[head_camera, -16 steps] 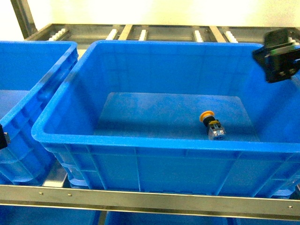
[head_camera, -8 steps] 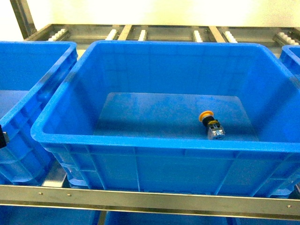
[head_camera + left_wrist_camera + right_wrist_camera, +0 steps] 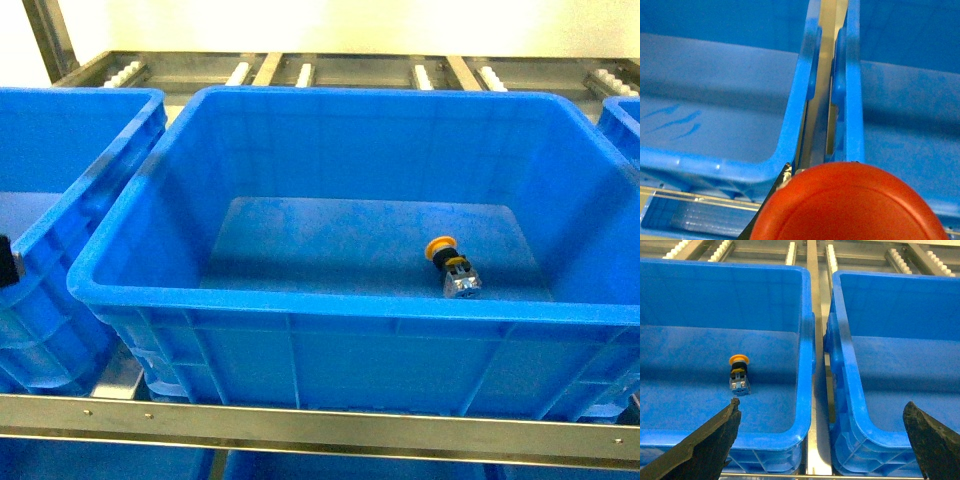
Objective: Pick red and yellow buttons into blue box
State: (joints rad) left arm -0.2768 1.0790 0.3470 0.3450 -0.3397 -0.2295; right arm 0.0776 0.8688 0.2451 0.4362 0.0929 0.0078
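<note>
The blue box (image 3: pixel 300 300) fills the middle of the head view. The yellow button (image 3: pixel 450 266) lies on its side on the box floor, right of centre, and shows in the right wrist view as the yellow button (image 3: pixel 739 374) too. In the left wrist view the red button (image 3: pixel 850 210) fills the lower frame, cap toward the camera, with my left gripper (image 3: pixel 820 172) shut on it, above the gap between the blue box (image 3: pixel 854 100) and its left neighbour. My right gripper (image 3: pixel 822 407) is open and holds nothing, over the gap right of the blue box (image 3: pixel 807 340).
A second blue crate (image 3: pixel 90 170) stands close on the left and a third blue crate (image 3: pixel 890 340) on the right. All rest on a metal roller rack (image 3: pixel 300 70) with a steel front rail (image 3: pixel 300 425). The gaps between crates are narrow.
My right gripper, seen at the upper right of the head view a second ago, has left that view. The yellow button has not moved.
</note>
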